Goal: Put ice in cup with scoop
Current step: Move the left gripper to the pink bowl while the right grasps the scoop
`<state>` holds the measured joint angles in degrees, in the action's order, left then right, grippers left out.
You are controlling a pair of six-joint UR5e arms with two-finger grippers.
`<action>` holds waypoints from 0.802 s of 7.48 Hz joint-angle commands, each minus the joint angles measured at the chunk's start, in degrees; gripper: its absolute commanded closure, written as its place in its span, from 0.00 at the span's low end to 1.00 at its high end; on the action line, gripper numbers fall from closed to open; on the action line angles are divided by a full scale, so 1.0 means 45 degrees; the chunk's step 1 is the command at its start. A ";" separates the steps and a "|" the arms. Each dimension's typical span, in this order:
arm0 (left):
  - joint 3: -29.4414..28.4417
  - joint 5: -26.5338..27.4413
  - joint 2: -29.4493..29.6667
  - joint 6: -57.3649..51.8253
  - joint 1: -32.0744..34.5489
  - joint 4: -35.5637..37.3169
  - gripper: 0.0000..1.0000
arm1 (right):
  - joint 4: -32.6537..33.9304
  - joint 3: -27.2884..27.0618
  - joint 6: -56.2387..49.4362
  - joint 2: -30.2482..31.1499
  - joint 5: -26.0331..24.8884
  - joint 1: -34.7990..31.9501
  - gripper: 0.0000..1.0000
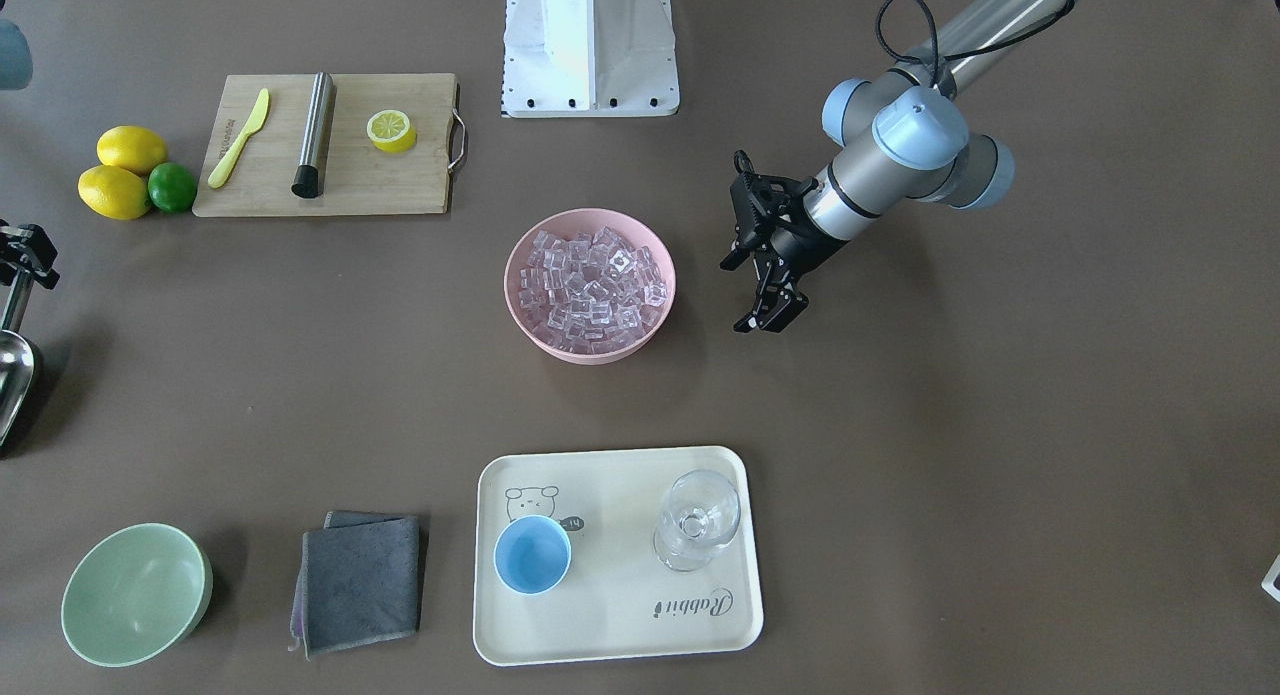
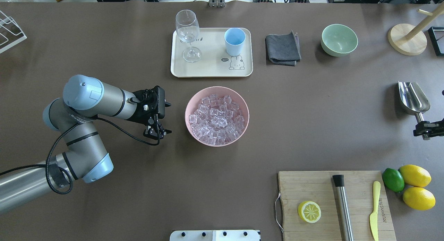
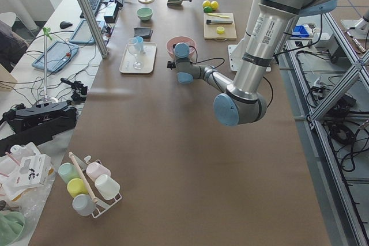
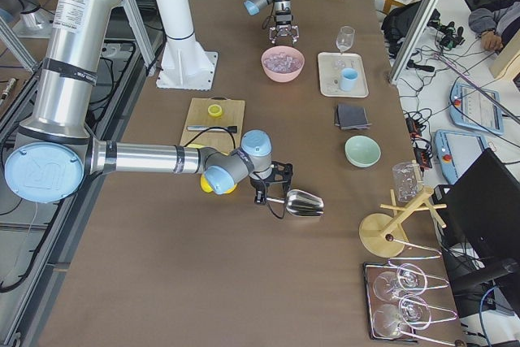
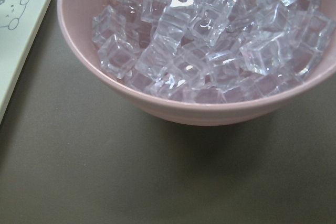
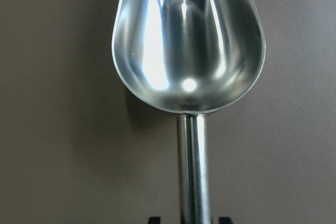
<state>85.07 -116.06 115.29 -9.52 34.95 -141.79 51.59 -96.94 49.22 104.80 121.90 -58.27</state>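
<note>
Your brown bench (image 2: pixel 312 130) is laid out for drinks. Nearest the robot, on its right, you have a wooden board (image 2: pixel 312 185) carrying a lemon half (image 2: pixel 309 211), a steel cylinder (image 2: pixel 343 206) and a yellow knife (image 2: pixel 374 209), with a lime (image 2: pixel 393 179) and two lemons (image 2: pixel 414 175) touching just beside it. Further out, the left gripper (image 1: pixel 750 295) hangs just beside the pink bowl (image 2: pixel 186 116) with its jaws spread and nothing between them. That bowl sits mid-bench, heaped with the ice (image 2: pixel 216 118). Well off to the robot's right, the right gripper (image 2: pixel 423 128) has its jaws clamped on the handle of the scoop (image 2: pixel 412 99), trough up and lifted off the bench. Farthest from the robot, you will find the cup (image 2: pixel 235 40) upright on the cream tray (image 2: pixel 208 69) beside a stemmed glass (image 2: pixel 187 29), then a folded grey cloth (image 2: pixel 282 48) and a green bowl (image 2: pixel 339 40).
</note>
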 commanded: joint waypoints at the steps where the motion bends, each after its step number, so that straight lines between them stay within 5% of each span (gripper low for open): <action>1: -0.0135 0.0031 0.0180 0.0258 -0.0168 -0.0034 0.01 | -0.0019 -0.0020 -0.0019 0.0051 -0.0058 0.0038 1.00; 6: -0.0271 0.0050 0.0570 0.1120 -0.0559 -0.0014 0.01 | 0.0467 -0.1423 -0.1881 0.0655 -0.0077 -0.0040 1.00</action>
<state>84.31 -115.94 117.14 -4.61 32.89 -141.94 52.31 -100.30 46.83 106.34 121.70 -58.24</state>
